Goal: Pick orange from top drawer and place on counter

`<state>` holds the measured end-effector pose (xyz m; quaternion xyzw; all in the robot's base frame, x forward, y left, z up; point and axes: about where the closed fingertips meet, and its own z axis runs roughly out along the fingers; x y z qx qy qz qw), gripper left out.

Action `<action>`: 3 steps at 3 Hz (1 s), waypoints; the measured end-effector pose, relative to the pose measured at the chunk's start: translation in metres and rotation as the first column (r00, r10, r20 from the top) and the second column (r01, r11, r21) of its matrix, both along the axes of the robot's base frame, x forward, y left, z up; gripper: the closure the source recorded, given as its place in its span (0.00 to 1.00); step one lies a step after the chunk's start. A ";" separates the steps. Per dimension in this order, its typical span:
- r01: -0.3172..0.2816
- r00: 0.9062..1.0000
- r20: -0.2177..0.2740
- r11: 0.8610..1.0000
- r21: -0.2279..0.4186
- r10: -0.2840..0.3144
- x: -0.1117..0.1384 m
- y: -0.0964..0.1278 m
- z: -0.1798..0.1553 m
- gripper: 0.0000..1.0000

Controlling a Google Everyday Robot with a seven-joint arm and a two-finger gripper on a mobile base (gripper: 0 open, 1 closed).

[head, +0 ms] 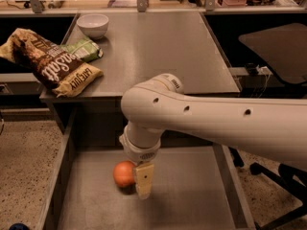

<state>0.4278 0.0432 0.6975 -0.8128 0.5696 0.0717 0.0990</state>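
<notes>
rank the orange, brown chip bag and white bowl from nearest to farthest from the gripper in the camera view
The gripper hangs low inside the top drawer.
1. orange: right beside the gripper, on the drawer floor.
2. brown chip bag: on the counter, overhanging its near left edge.
3. white bowl: at the counter's far left corner.

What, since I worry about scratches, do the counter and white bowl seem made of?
The counter: grey metal, apparently brushed; it shows a soft sheen. The white bowl: smooth and slightly glossy, ceramic or plastic, unclear which. The gripper hangs low in the top drawer beside the orange.
</notes>
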 end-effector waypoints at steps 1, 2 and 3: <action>-0.004 1.000 -0.013 1.000 0.001 0.004 0.006 0.015 -0.023 0.00; -0.022 0.999 -0.046 1.000 0.014 0.022 0.006 0.029 -0.048 0.00; -0.055 0.994 -0.087 0.998 0.037 0.058 -0.002 0.047 -0.072 0.27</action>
